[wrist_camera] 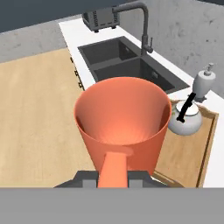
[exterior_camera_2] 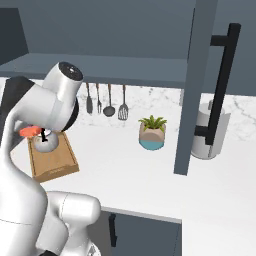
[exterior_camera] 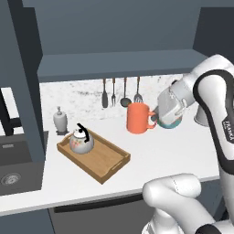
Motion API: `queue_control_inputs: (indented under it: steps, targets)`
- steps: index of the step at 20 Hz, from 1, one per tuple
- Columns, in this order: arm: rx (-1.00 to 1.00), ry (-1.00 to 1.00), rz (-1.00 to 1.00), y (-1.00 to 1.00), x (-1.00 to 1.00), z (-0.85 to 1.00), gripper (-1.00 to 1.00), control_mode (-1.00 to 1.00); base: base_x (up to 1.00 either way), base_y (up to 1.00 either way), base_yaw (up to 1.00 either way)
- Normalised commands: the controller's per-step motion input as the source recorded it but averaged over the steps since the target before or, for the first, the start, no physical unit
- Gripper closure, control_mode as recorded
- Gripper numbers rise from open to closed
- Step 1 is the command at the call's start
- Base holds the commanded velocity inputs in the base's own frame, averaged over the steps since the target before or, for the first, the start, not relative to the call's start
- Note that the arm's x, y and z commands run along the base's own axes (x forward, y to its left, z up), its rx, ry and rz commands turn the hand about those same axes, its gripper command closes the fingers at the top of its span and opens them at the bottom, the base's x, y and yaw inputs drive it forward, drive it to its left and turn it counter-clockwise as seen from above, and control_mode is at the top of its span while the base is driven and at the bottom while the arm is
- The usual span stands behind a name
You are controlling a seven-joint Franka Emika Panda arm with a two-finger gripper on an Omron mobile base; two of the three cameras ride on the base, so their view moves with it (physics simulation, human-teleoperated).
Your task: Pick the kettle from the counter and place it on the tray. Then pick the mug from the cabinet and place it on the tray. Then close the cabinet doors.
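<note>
While the sink (exterior_camera: 13, 169) is sitting idle at the far left, the kettle (exterior_camera: 82, 140) is already resting on the tray's (exterior_camera: 112, 161) left end, so the second step looks to be in hand. Further right, the mug (exterior_camera: 138, 118) is hanging above the surface (exterior_camera: 183, 151), with the hand (exterior_camera: 157, 118) clenching its loop handle. Next, the arm is probably needing to carry the mug leftward and down onto the tray's bare right half, keeping clear of the kettle. Both cabinet doors (exterior_camera_2: 192, 85) are standing open.
</note>
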Motion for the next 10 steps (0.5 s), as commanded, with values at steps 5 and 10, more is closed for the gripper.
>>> queue_control_inputs:
  steps: [5,10]
  targets:
    - [0.00,0.00,0.15,0.34,-0.30,-0.79,1.00,-1.00,0.00,0.00,0.00]
    - [0.00,0.00,0.11,0.12,0.07,-0.70,1.00,-1.00,0.00,0.00,0.00]
